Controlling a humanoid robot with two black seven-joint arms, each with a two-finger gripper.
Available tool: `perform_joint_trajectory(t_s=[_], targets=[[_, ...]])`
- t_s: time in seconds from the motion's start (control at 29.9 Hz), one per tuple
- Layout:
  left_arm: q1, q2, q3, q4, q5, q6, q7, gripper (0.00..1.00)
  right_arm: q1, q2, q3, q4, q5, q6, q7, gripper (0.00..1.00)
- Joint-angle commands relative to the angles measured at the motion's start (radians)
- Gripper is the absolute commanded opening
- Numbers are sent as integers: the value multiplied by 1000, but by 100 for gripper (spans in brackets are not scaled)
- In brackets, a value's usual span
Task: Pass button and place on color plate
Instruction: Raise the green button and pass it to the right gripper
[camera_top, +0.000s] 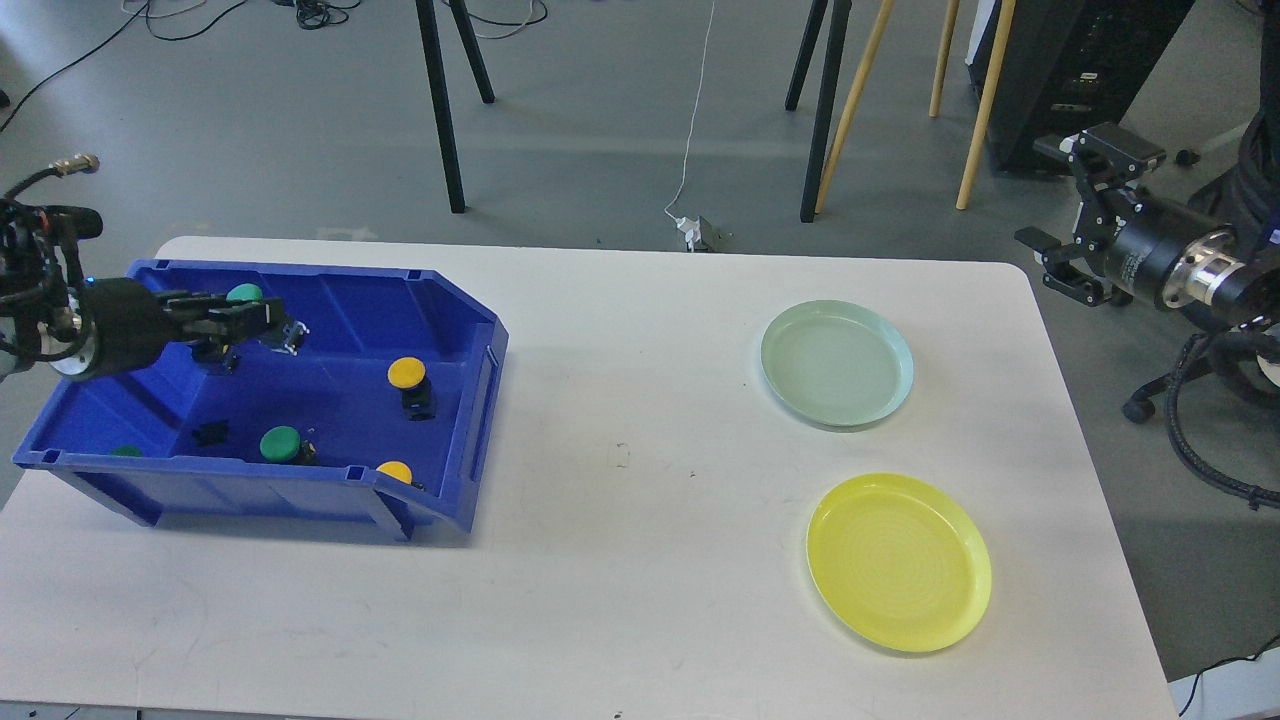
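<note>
While the left gripper (262, 322) reached into the blue bin (455, 300), a green button (243, 293) showed at its fingers, whose spread I couldn't tell, nor whether they held it. The right gripper (1065, 215) hung wide open off the table's far side, well away from both plates.

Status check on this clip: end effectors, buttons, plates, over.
Left end effector inside blue bin, grip state unclear. Right end effector open, off the table. Yellow button still in bin. Green plate and yellow plate empty.

Our arms are black: the left arm (110, 325) carries looping cables and a brass connector; the right arm (1190, 265) shows a silver ring.
</note>
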Motion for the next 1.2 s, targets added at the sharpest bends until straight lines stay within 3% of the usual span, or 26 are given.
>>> perform_joint_trajectory(t_s=[0.0,0.1,0.2,0.4,0.5,0.7,1.17], targets=[[-5,38,-120,-77,-75,-46,10,28,11,13,10,16,3,3,3,99],[-46,23,-209,-89,-121,-84,25,28,13,10,21,55,10,0,-3,99],[-109,-31,-230,-106,-153,-96,67,28,16,13,30,82,18,-1,-18,99],[-233,-222,-227,-105,-161,-86,119,28,54,45,38,135,148,-7,-123,99],[-273,-324,-224,-99,-154,-78,137,27,92,68,39,155,181,-12,-149,99],[-290,-473,-215,-50,-111,51,136,25,151,133,39,158,277,-35,-213,99],[-281,-681,-213,44,12,240,110,24,255,232,31,167,356,-67,-287,99]])
